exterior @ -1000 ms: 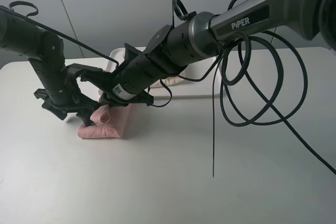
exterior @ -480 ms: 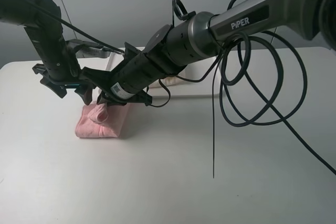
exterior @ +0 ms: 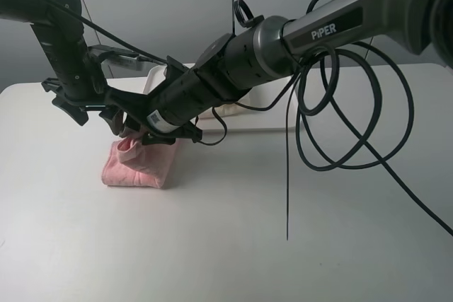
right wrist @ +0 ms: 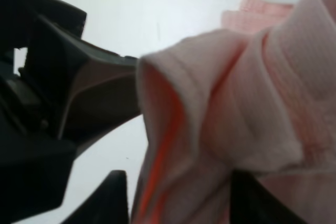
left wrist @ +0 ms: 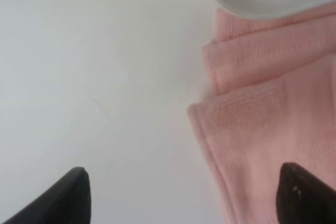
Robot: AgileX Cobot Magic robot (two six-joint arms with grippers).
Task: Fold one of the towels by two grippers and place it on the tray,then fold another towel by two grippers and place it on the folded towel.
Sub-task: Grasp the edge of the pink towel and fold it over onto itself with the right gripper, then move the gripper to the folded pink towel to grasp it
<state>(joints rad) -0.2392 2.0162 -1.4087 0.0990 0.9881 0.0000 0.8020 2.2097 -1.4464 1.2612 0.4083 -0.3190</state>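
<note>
We've got the right pincer (exterior: 134, 134) pinching a raised fold of the soft, floppy pink towel (exterior: 138, 165), left pincer (left wrist: 181, 195) wide open above its edge.

The word "PiPER" is printed in white capitals, with a lowercase "i", on a dark plate (exterior: 338, 25) set into the grey forearm of the right arm (exterior: 340, 15), well back from its pincer along the limb. A small white sticker (exterior: 152, 117) sits on the black wrist housing just behind that pincer; its print is too small to read. No other lettering is legible.
</note>
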